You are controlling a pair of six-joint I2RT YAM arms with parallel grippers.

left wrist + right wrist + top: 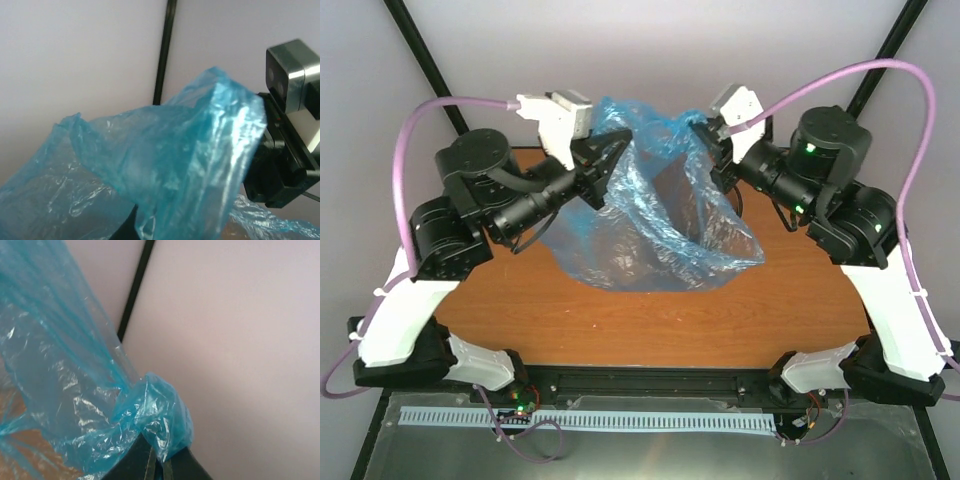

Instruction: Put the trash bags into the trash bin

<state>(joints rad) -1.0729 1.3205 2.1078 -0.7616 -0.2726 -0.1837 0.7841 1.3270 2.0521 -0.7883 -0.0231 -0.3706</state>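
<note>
Right tool [157, 466] pinched closed on bunched wad of thin translucent light-blue plastic film trash bag [650, 215]. Left tool [612, 150] at bag's opposite top edge; film drapes over its fingers, which are pinched closed. Bag hangs stretched between both raised tools, mouth uppermost, wrinkled glossy body sagging above orange-brown wooden surface [520, 310]. Dark shape shows through film in bag's right half; what it is cannot be made out. Black frame pole [165, 50] against pale wall behind.
</note>
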